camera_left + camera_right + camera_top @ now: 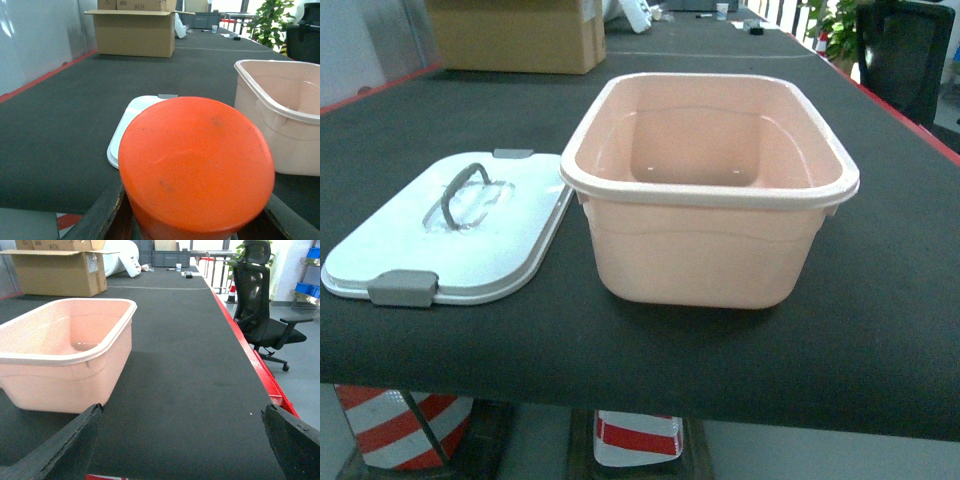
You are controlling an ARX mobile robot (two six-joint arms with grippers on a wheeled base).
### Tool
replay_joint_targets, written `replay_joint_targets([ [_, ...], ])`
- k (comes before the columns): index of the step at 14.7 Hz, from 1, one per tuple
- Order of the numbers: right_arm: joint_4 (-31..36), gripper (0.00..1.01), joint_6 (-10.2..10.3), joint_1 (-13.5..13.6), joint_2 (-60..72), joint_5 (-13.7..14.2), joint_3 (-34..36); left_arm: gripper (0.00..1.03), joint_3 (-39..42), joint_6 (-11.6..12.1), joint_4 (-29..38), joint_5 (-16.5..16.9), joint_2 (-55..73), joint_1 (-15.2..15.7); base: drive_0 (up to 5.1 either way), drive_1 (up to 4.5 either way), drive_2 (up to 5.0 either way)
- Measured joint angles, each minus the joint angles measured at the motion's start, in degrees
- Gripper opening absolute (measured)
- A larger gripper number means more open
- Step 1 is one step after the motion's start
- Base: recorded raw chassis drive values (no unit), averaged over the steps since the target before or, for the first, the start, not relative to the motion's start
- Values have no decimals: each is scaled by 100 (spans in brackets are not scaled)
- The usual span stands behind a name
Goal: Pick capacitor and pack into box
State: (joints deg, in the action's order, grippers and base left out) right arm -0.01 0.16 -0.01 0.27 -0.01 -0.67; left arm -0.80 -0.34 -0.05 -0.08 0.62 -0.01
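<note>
so my left fingers (pixel 195 235) clamp the orange capacitor (pixel 196 167) short of the empty box (pixel 710 190); right fingers (pixel 182 445) apart. swinging over low, i'd risk clipping the rim.

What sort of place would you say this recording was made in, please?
Probably a workshop or lab packing area: a long black-covered bench with red edging, an open cardboard carton at its far end, an office chair alongside, and striped traffic cones below.

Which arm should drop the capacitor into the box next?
Left, probably. The left gripper already holds the orange capacitor, with the open pink box just to its right. The right gripper is open and empty beside the box.
</note>
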Motion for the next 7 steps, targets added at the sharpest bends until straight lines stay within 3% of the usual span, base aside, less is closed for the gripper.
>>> replay_joint_targets([
  [7,-26,98,-2,0,0,2,0,44,0,22,-28,4,0,0,0,0,0],
])
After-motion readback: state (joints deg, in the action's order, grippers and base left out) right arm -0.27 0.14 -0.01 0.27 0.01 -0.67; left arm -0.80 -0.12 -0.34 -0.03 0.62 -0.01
